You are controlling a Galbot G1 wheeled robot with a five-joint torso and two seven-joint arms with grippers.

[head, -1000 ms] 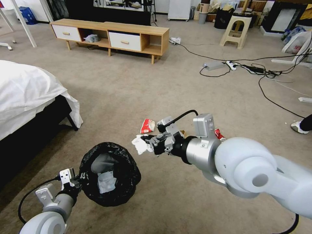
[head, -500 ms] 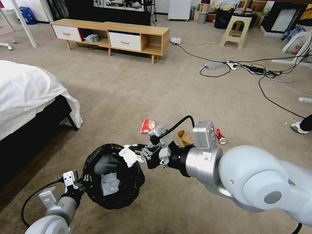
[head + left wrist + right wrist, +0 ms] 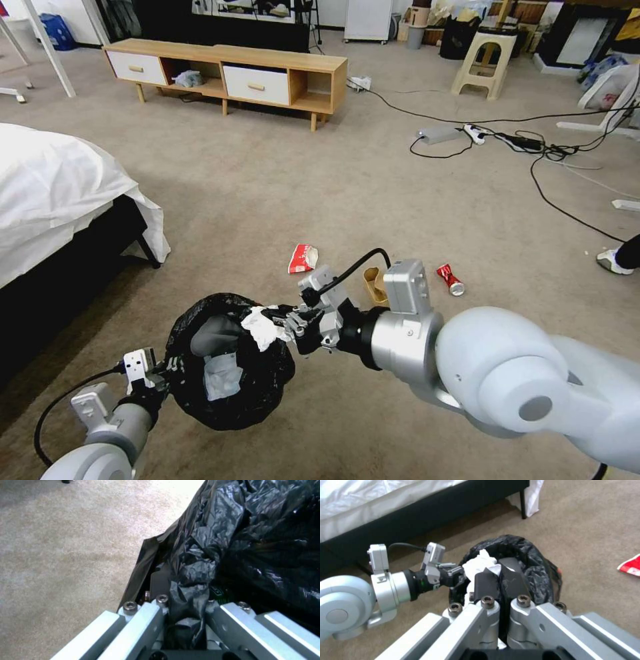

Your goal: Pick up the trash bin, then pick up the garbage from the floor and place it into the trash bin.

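Observation:
My left gripper (image 3: 165, 371) holds the trash bin (image 3: 260, 393) by its black-bagged rim, low at my left; in the left wrist view the left gripper (image 3: 186, 605) is shut on the crinkled bag (image 3: 233, 542). A white tissue (image 3: 222, 375) lies inside. My right gripper (image 3: 280, 321) is shut on another white tissue (image 3: 260, 328), right over the bin's far rim. In the right wrist view the right gripper (image 3: 500, 580) pinches the tissue (image 3: 480, 563) above the bin (image 3: 536, 562). On the carpet lie a red-white wrapper (image 3: 303, 258), a brown paper box (image 3: 373, 283) and a red can (image 3: 450, 280).
A bed (image 3: 53, 193) with a white sheet stands to the left. A low wooden cabinet (image 3: 227, 73) is at the back, a beige stool (image 3: 485, 63) beyond it. Cables and power strips (image 3: 527, 143) trail across the carpet at right, near a person's shoe (image 3: 613, 261).
My right gripper has carried the white tissue left and nearer, from beside the floor litter to over the bin's rim. The bin has shifted slightly to the right.

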